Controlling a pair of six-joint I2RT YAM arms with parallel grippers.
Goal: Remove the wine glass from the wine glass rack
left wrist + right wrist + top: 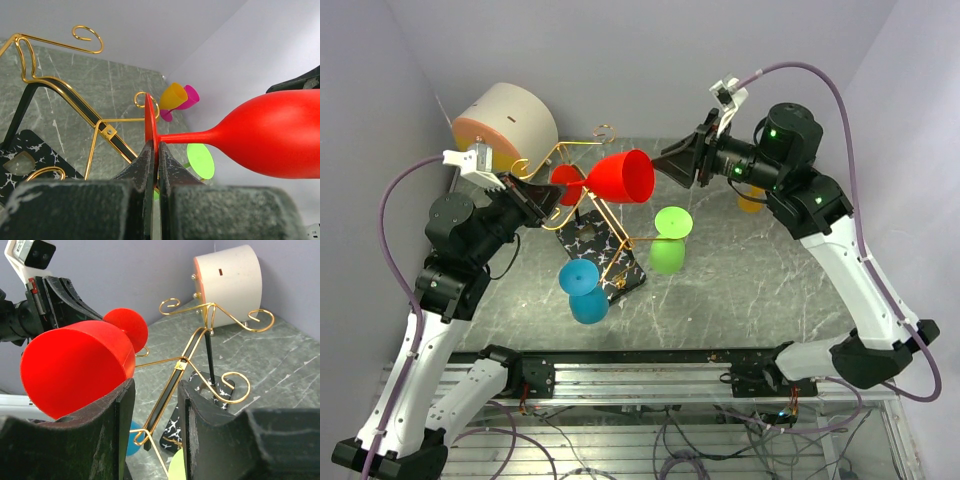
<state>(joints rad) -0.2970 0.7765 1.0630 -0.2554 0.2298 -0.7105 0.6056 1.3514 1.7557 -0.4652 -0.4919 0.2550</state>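
A red wine glass [622,177] lies on its side in the air above the gold wire rack [603,232]. My left gripper [548,197] is shut on the glass's round foot [149,120], which sits close by a scroll end of a rack arm [140,96]. The left jaws [156,150] pinch the foot's edge. My right gripper [672,163] is open at the bowl's mouth. In the right wrist view the bowl [75,367] lies just left of the left finger [120,410], not between the jaws [155,397]. The rack [200,347] stands behind.
A green glass [669,243] and a blue glass [583,292] hang on the rack above its black veined base [588,240]. A beige drum [506,118] stands at the back left. Orange [173,96] and pink [189,95] glasses stand at the back right.
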